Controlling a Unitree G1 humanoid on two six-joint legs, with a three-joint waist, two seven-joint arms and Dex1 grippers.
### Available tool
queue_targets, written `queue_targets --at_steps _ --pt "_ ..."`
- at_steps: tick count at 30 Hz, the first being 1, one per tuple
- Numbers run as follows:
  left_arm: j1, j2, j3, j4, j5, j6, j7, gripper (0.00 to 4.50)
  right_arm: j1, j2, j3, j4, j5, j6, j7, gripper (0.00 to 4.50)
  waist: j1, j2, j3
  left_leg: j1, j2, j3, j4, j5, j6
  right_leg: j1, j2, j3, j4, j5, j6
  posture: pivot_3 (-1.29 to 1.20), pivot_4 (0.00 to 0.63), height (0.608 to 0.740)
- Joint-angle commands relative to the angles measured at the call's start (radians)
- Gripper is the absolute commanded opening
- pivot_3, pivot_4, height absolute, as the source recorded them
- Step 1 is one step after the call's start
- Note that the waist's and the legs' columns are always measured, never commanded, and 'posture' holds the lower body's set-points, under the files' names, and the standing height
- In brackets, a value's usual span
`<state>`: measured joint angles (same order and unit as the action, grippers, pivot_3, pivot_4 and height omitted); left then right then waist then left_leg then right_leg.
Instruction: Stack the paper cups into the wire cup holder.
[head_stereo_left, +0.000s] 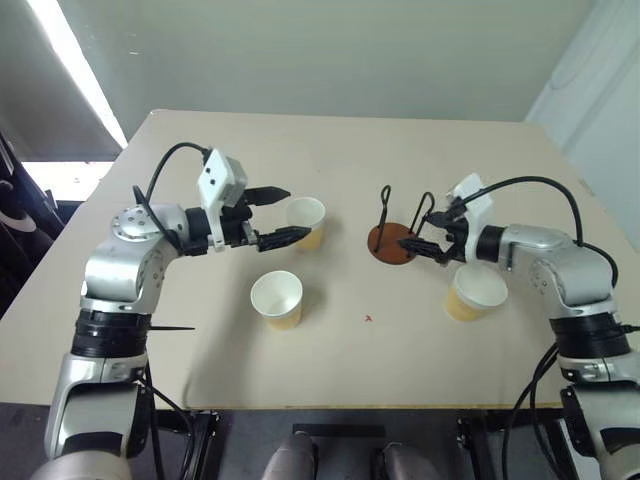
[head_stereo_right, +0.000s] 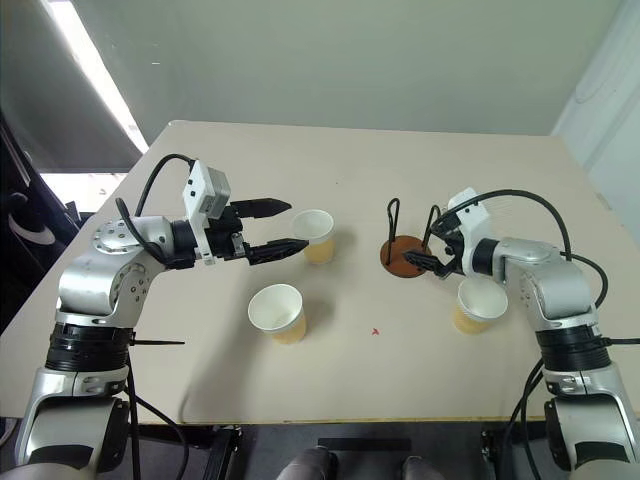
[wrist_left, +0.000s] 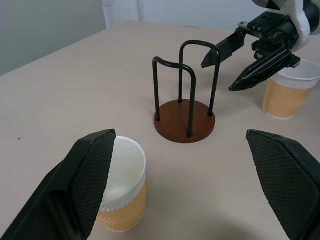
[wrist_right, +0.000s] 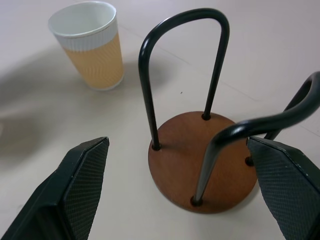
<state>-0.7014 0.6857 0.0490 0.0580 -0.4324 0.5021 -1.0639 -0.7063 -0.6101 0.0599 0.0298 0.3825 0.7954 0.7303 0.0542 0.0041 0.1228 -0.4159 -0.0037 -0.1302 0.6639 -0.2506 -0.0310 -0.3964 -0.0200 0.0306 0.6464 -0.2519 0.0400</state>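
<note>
The left end effector (head_stereo_left: 283, 215) has its two black fingers wide apart and holds nothing. A paper cup (head_stereo_left: 306, 222) stands upright just past its tips, a little to the right. This is the cup the left arm is nearest to, so a move forward and down would put the fingers around it. A second cup (head_stereo_left: 277, 299) stands nearer, close below that arm.

The right end effector (head_stereo_left: 433, 235) is also spread apart and empty. Its tips point left at the wire cup holder (head_stereo_left: 392, 243) and sit just beside the two black loops. The loops stand straight up from the round brown base, so a cup has to come down from above. The third cup (head_stereo_left: 475, 291) stands under the right arm, near side.

All this sits on a pale tan surface (head_stereo_left: 330, 150). A grey wall (head_stereo_left: 330, 50) lies on the far side, with a bright strip of light (head_stereo_left: 75, 65) at the far left.
</note>
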Motion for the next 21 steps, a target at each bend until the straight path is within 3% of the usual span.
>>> queue_targets --at_steps 1,6,12,21 --pt "-0.027 0.001 0.002 -0.024 -0.001 -0.013 0.002 4.5 -0.028 0.002 -0.03 -0.012 -0.014 -0.012 -0.021 4.11 0.0 0.0 0.0 0.0 0.0 0.0 0.0 0.0 0.0 0.0 0.0 0.0 0.0 0.0 0.0 0.0 0.15 0.74" --pt "-0.028 0.0 0.0 -0.028 -0.005 -0.008 0.001 4.5 -0.031 0.006 -0.036 -0.016 -0.015 -0.005 -0.026 2.49 0.0 0.0 0.0 -0.002 0.0 0.0 0.0 0.0 0.0 -0.002 0.0 0.0 0.0 0.0 0.0 0.0 0.15 0.74" --pt "-0.023 0.038 -0.029 -0.066 -0.032 0.039 -0.076 4.5 -0.019 -0.032 -0.041 -0.076 0.016 0.026 0.023 0.14 0.0 0.0 0.0 -0.003 0.0 0.0 0.0 0.0 0.0 -0.003 0.0 0.0 0.0 0.0 0.0 0.0 0.15 0.74" --pt "-0.053 0.131 -0.035 -0.144 -0.11 0.143 -0.208 4.5 0.016 -0.123 -0.063 -0.232 0.112 0.065 0.145 0.04 0.0 0.0 0.0 -0.004 0.0 0.0 0.0 0.0 -0.001 -0.004 0.0 0.0 0.0 0.0 0.0 0.0 0.15 0.74"
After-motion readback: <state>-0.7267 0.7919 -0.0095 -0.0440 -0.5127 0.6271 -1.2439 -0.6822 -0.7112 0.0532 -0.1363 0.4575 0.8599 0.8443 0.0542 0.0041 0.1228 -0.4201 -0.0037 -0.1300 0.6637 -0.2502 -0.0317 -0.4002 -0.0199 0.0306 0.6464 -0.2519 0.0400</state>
